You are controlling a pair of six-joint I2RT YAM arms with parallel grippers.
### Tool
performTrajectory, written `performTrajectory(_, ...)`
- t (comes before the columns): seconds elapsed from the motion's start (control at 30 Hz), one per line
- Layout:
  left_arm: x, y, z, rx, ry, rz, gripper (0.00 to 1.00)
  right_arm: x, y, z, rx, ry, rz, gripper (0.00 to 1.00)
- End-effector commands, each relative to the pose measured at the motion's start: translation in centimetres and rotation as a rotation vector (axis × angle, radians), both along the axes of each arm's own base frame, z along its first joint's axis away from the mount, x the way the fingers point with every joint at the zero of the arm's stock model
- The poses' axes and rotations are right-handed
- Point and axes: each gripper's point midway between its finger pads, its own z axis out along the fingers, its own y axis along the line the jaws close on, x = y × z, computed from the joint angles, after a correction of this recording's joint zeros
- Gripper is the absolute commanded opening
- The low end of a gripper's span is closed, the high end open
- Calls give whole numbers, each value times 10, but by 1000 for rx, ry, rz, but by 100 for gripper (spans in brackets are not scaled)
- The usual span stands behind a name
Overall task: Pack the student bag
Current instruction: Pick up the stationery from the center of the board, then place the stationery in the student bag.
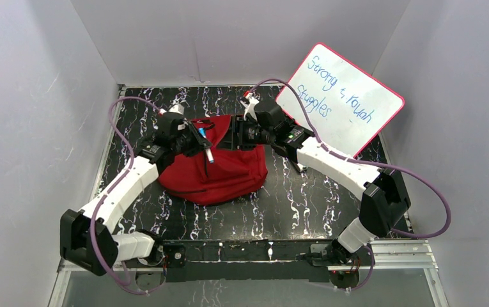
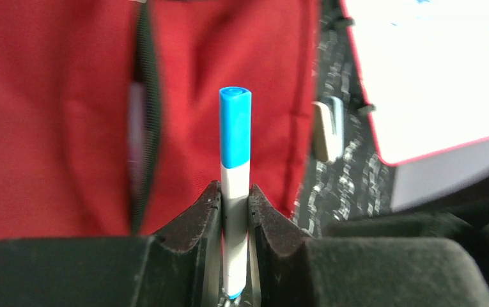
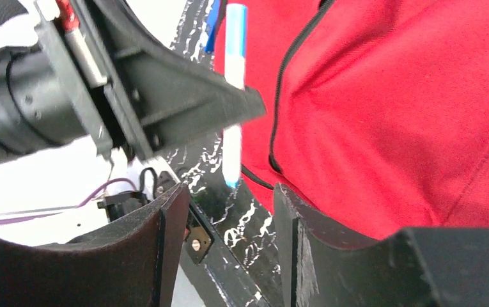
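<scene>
Left jaws around marker (image 2: 235, 160), near bag (image 2: 50, 128)

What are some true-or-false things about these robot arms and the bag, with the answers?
1. The left gripper pinches a blue-capped marker. True.
2. The right gripper grips the student bag. False: its jaws are apart and hold nothing.
3. The marker is inside the bag. False: it is outside, in the left gripper.
4. A whiteboard with writing leans at the back right. True.
</scene>
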Motion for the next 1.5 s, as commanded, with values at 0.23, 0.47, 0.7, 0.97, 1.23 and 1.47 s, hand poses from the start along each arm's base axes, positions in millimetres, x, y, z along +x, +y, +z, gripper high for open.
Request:
performTrajectory(0.23,-6,150,-26,239,132,349,0,23,7,-15,-320,-150,-103,66)
performTrajectory(0.47,-30,167,-41,273,186,404,1,30,39,-28,-524,-253,-112,71)
performTrajectory(0.7,-38,165,-46,258,194,396,1,34,66,-50,-654,-321,-107,73)
performTrajectory(0.97,-38,156,-47,215,181,366,1,47,60,-68,-765,-365,-160,73)
performTrajectory(1.23,-38,152,-49,196,177,355,1,47,55,-70,-791,-380,-167,51)
performTrajectory(1.47,-27,131,-40,108,128,271,1,43,58,-57,-728,-394,-146,22)
